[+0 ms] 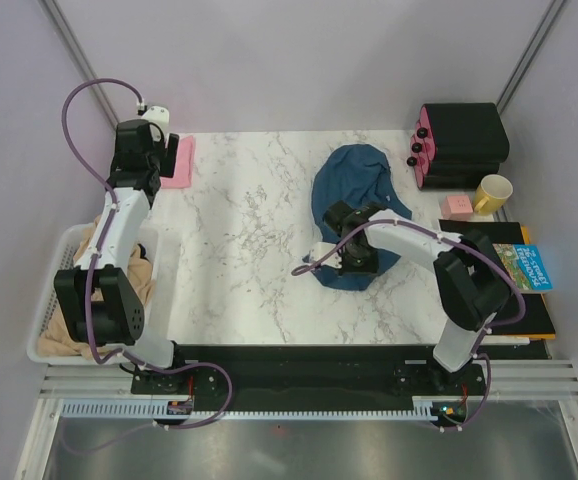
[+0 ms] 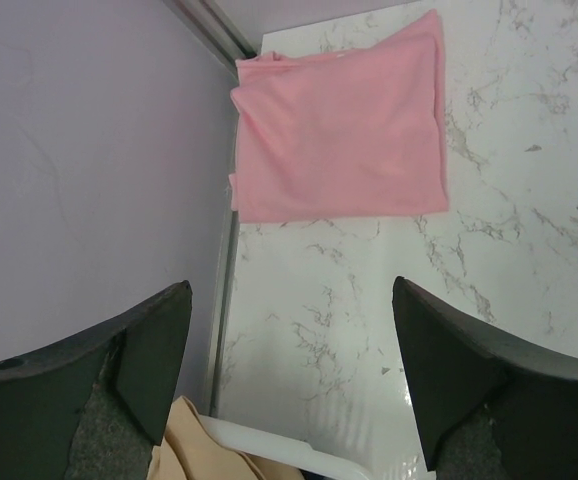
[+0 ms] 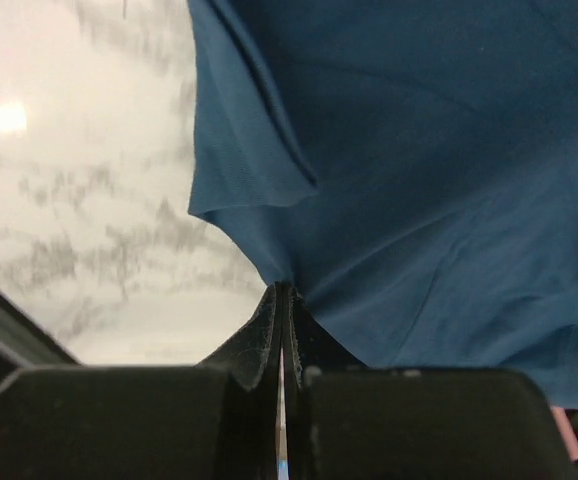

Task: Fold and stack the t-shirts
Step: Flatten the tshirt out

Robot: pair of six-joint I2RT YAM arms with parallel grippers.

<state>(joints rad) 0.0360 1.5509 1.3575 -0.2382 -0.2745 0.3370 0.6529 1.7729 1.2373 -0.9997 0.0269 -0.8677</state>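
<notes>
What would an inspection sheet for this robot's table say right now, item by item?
Surface: white marbled table, no spills seen.
Job's things: dark blue t-shirt crumpled right of centre; pink t-shirt folded flat at the far left corner.
Clutter: black case, yellow mug, small pink block and blue book on the right; white basket of beige cloth on the left.
Grippers: left gripper open, holding nothing, above the table near the pink t-shirt; right gripper shut on the dark blue t-shirt's edge.
Cables: purple cables loop along both arms, no snag seen.
Surroundings: pale walls all round.
</notes>
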